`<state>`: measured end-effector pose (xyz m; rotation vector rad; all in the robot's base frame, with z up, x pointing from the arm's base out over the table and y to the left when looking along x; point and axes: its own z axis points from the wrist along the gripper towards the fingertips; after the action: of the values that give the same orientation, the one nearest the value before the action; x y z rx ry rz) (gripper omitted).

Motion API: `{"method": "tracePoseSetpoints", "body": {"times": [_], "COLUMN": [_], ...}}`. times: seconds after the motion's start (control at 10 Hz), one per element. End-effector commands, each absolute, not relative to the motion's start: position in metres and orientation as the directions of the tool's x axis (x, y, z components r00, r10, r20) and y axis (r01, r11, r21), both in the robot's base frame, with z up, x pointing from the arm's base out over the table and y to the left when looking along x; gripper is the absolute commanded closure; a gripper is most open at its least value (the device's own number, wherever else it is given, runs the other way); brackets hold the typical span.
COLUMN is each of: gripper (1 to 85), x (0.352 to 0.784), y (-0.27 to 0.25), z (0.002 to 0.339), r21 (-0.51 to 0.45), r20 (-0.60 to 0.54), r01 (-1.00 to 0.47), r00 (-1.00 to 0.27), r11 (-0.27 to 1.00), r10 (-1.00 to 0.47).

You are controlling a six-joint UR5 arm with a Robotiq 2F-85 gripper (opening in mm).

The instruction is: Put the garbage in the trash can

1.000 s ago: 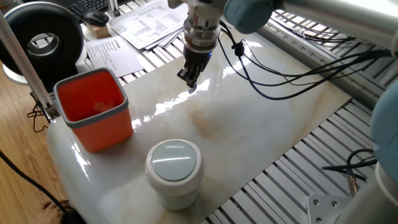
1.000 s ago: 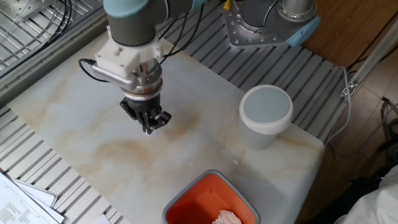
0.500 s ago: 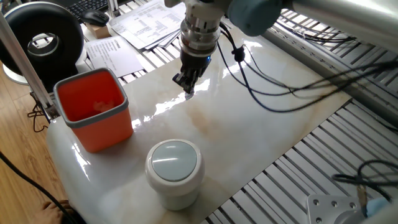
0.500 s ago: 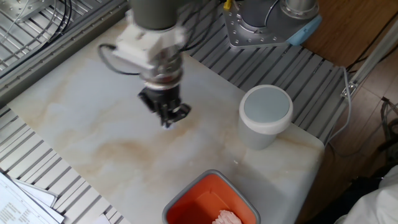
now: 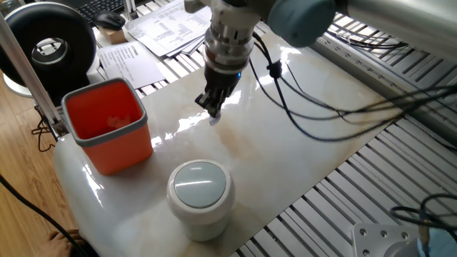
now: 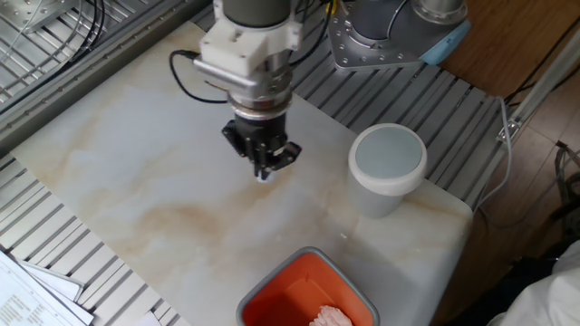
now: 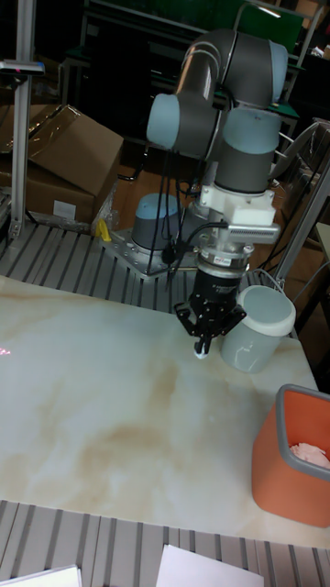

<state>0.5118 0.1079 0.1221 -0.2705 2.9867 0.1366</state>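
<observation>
On the marble table (image 5: pixel 300 143) the arm (image 7: pixel 225 119) leans in from the rear, its gripper (image 6: pixel 264 168) pointing straight down above the middle of the slab, clear of the surface; off to one side stands the orange bin (image 5: pixel 107 128), square, grey-rimmed, open at the top, and inside it lies a pale crumpled wad (image 6: pixel 328 317), plain in the other fixed view and only a faint smudge in the first; nearer the table's edge sits the trash can (image 6: pixel 388 169), round and white, its domed lid (image 5: pixel 199 183) shut and level, so nothing of its inside shows; bin and can stand apart, neither touching the gripper; and now the smallest player, the garbage (image 6: pixel 264 176), a whitish speck pinched right at the fingertips, the fingers drawn together on it, hanging off to one side of the two containers; in the tall view it shows as a tiny pale dot just left of the can, well short of the lid.
</observation>
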Motion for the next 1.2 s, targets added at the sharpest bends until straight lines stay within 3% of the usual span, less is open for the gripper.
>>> {"method": "tracePoseSetpoints", "body": {"times": [0.0, 0.2, 0.4, 0.7, 1.1], "gripper": [84.7, 84.7, 84.7, 84.7, 84.7], "x": [0.478, 0.472, 0.461, 0.434, 0.421], "y": [0.129, 0.143, 0.163, 0.174, 0.19], "z": [0.136, 0.136, 0.138, 0.16, 0.168], "r21": [0.039, 0.086, 0.136, 0.083, 0.113], "r20": [-0.144, -0.137, -0.129, -0.101, -0.088], "r01": [-0.138, -0.221, -0.187, -0.169, -0.149], "r00": [-0.981, -0.968, -0.977, -0.982, -0.986], "r11": [0.99, 0.972, 0.973, 0.982, 0.982], "r10": [-0.131, -0.208, -0.169, -0.16, -0.14]}}
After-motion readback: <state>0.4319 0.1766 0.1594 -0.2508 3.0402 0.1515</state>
